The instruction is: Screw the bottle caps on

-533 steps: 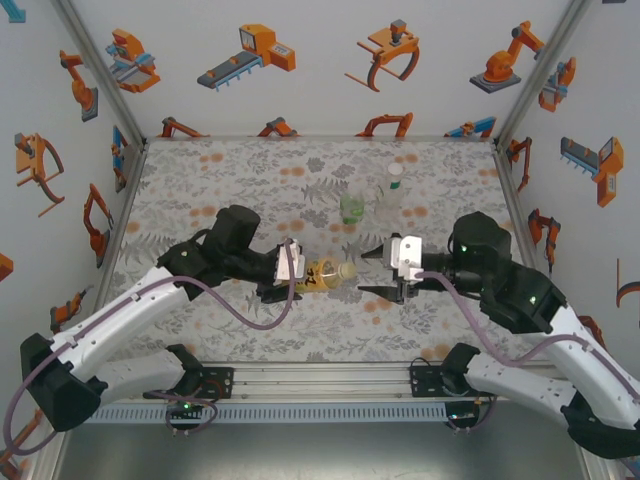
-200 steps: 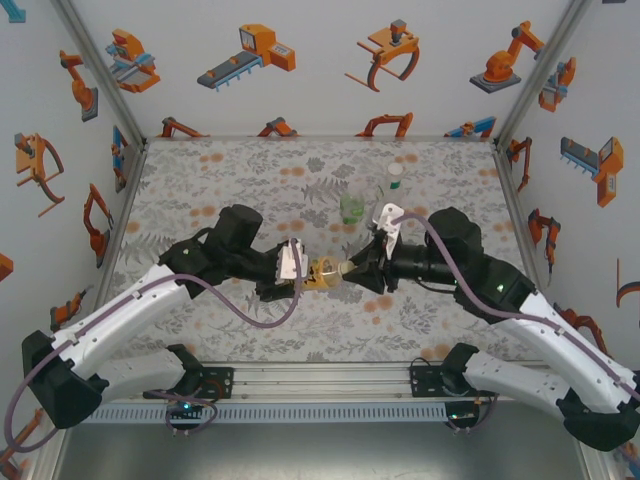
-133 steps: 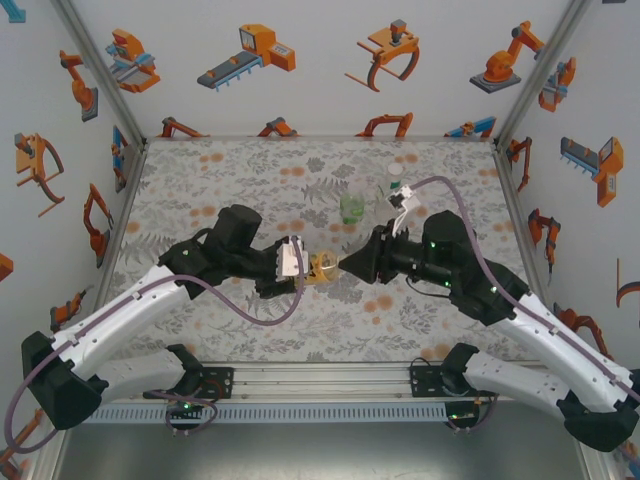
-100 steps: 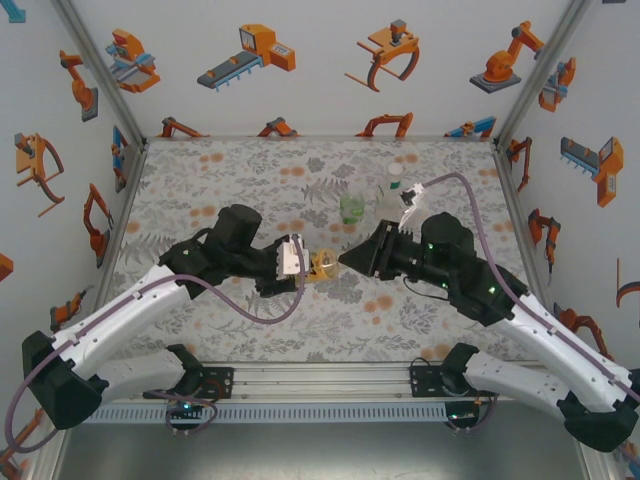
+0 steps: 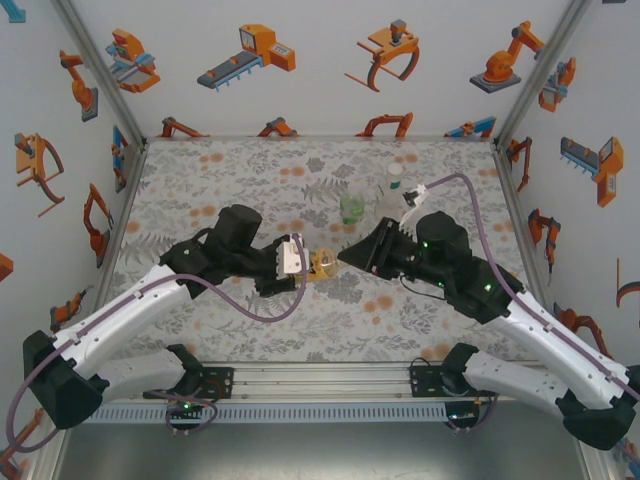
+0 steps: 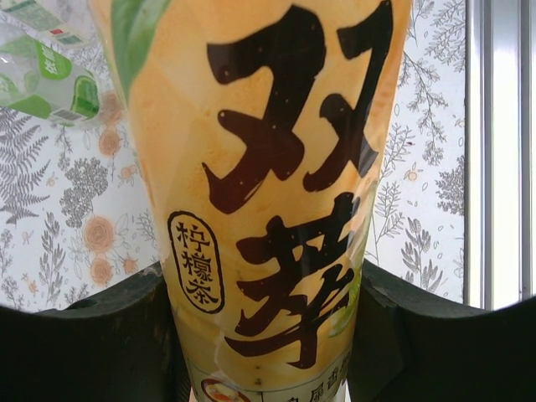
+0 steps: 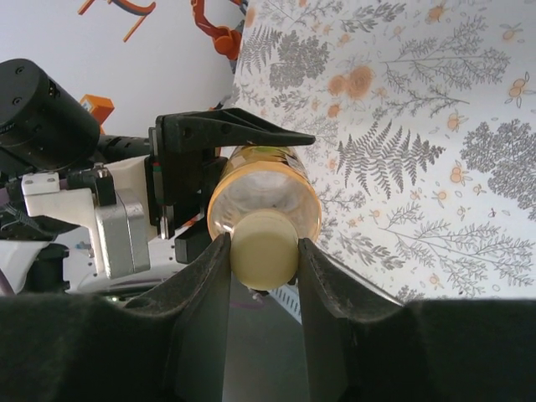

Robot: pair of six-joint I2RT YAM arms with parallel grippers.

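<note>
- Yellow-labelled bottle (image 6: pixel 268 193) lies level at frame centre of the top view, clamped on both sides by the left gripper (image 5: pixel 308 266)
- Pale yellow cap (image 7: pixel 264 245) sits on the bottle's mouth, centre of the right wrist view
- Right gripper (image 5: pixel 350 256) is opening around the cap, a finger at each side
- Judgement: threading is in hand; keep the cap square to the neck, press lightly inward while turning, and hold the left grip firm; cross-threading is the risk
- Green bottle (image 5: pixel 352 208) and clear bottle (image 5: pixel 390 195) stand upright, upper right of centre
</note>
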